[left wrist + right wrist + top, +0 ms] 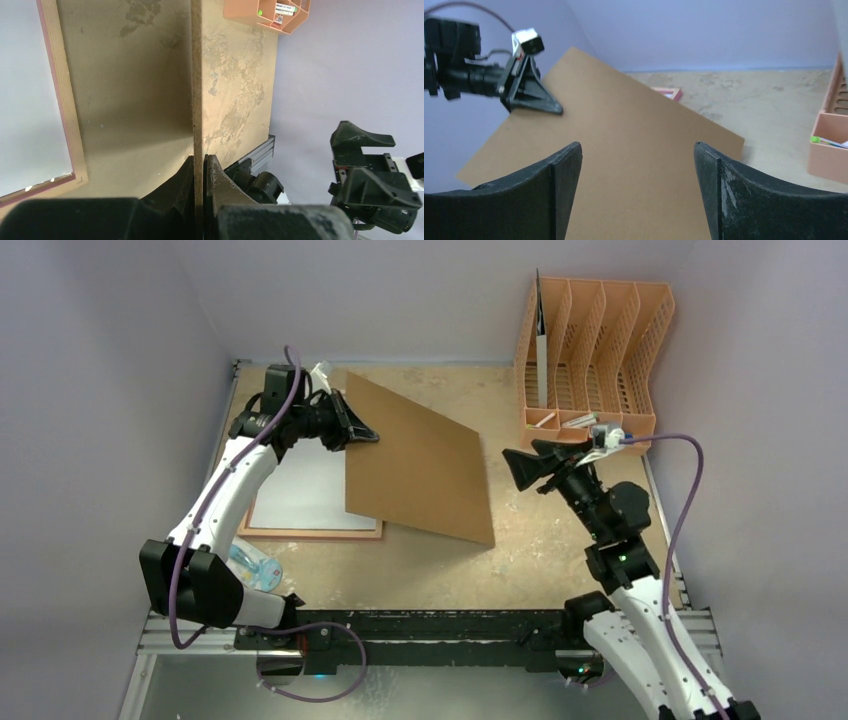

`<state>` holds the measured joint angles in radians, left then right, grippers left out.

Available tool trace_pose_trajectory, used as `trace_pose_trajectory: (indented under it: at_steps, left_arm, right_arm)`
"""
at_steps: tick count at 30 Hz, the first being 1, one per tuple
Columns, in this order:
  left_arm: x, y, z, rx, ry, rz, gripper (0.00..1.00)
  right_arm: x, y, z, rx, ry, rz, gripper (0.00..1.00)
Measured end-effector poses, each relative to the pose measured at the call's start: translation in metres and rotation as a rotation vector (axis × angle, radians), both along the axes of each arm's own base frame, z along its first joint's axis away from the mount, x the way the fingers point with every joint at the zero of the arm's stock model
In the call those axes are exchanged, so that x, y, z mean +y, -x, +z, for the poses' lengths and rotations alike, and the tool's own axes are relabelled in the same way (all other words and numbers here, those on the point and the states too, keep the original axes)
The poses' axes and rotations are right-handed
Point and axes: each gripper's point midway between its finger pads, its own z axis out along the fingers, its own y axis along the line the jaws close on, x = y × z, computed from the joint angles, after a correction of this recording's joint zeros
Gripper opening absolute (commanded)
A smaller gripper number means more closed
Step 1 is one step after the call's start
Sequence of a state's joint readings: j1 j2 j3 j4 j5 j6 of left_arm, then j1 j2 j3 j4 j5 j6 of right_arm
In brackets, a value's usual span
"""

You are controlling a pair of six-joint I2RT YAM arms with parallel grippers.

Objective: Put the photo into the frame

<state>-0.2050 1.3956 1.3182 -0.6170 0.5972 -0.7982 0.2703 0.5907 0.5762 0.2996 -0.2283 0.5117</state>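
Note:
The frame (310, 532) lies flat at the table's left, its tan wood back up (62, 100). A white sheet (300, 490) fills it, apparently the photo's plain back (25, 100); no printed side shows. My left gripper (362, 434) is shut on the far left edge of a brown hardboard backing sheet (420, 460), and both fingers pinch the thin board (197, 75) between them (200, 161). The board hangs tilted, its left side raised over the frame's right part and its near right corner low by the table. My right gripper (525, 465) stands open (638, 150), facing the board (624, 165) without touching it.
An orange plastic file rack (590, 350) stands at the back right, with small items in its base (829, 145). A pale blue packet (255, 568) lies beside the left arm's base. Purple walls close in the table at the back and both sides.

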Motion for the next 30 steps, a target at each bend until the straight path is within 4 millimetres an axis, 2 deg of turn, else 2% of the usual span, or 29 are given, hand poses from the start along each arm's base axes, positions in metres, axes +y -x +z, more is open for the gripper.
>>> trace_pose_trajectory:
  at_steps: [8,11,13,17,20,25,27,30]
  left_arm:
    - [0.0,-0.003,-0.001,0.029,0.012,0.025,0.0]
    - [-0.001,-0.012,-0.002,0.04,0.014,0.03,0.0]
    - [0.0,-0.02,-0.004,0.046,0.014,0.038,0.0]
    - [0.008,-0.035,-0.008,0.062,0.017,0.061,0.0]
    - [0.014,-0.043,-0.011,0.076,0.021,0.083,0.0]
    - [0.019,-0.049,-0.01,0.081,0.03,0.096,0.0]
    - [0.019,-0.049,-0.008,0.08,0.037,0.094,0.0]
    - [0.019,-0.049,-0.007,0.081,0.045,0.091,0.0]
  right_arm:
    - [0.059,-0.008,-0.038,0.038,0.175,0.153,0.88]
    - [0.086,-0.012,-0.059,0.07,0.25,0.191,0.88]
    - [0.098,-0.008,-0.07,0.07,0.294,0.215,0.88]
    - [0.119,0.006,-0.07,0.005,0.36,0.246,0.89]
    - [0.14,0.027,-0.064,-0.071,0.401,0.291,0.89]
    - [0.162,0.052,-0.053,-0.188,0.439,0.299,0.88]
    - [0.168,0.054,-0.056,-0.217,0.47,0.269,0.87]
    - [0.177,0.046,-0.075,-0.244,0.564,0.201,0.84]
